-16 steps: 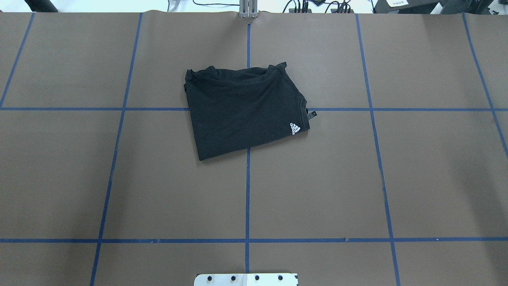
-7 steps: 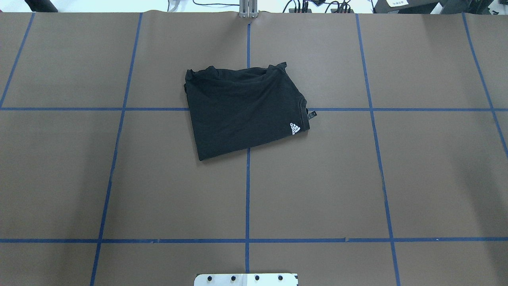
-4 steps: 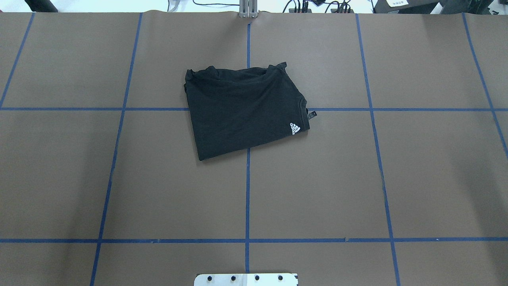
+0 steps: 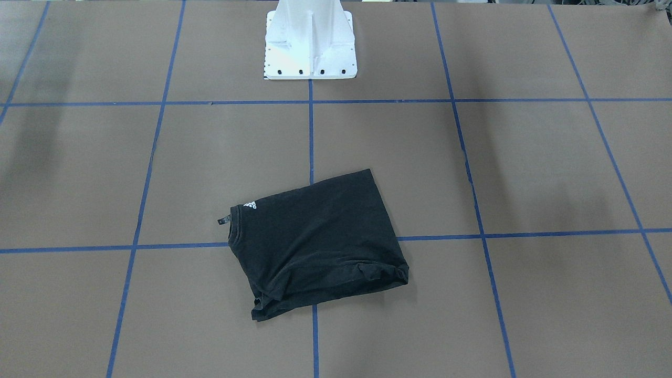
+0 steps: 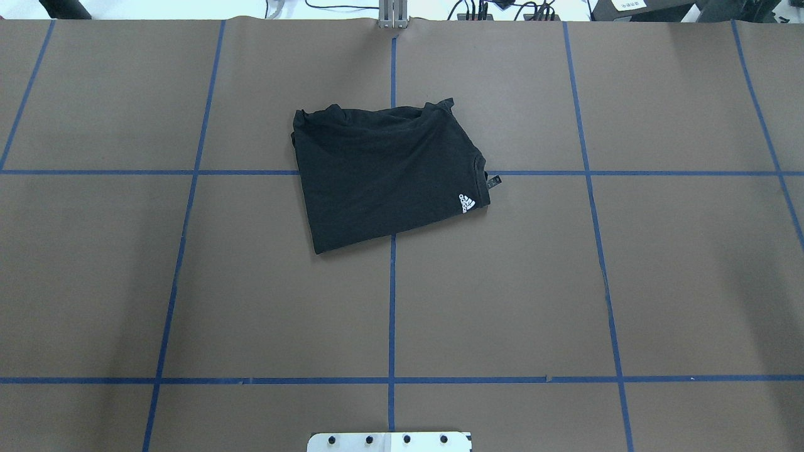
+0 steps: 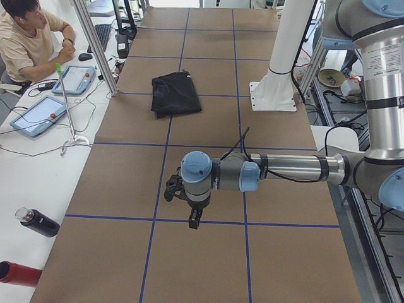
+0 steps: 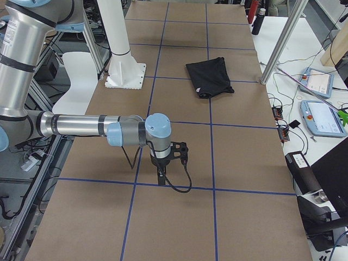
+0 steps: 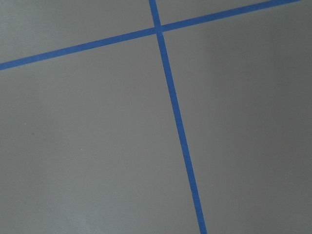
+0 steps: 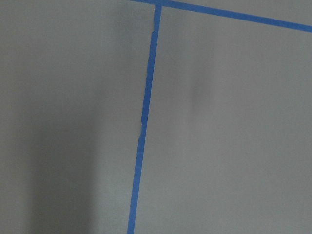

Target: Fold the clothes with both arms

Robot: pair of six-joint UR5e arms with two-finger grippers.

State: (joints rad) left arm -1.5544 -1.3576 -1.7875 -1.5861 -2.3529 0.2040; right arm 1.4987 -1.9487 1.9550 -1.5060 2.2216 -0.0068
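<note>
Jaws: I cannot tell their gap on left gripper or right gripper. T-shirt lies folded at twelve o'clock of the pedestal, well apart from both. Likely soft, light, limp; I'd pinch the outer corners.

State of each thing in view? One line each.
T-shirt: folded, lying on the table, logo up, nothing touching it.
Left gripper: away from the T-shirt, over bare table; open or shut, cannot tell.
Right gripper: likewise away from it; cannot tell.

- We saw a brown table crossed by blue tape lines.
- A folded black T-shirt lay flat on it, well out from the white pedestal.
</note>
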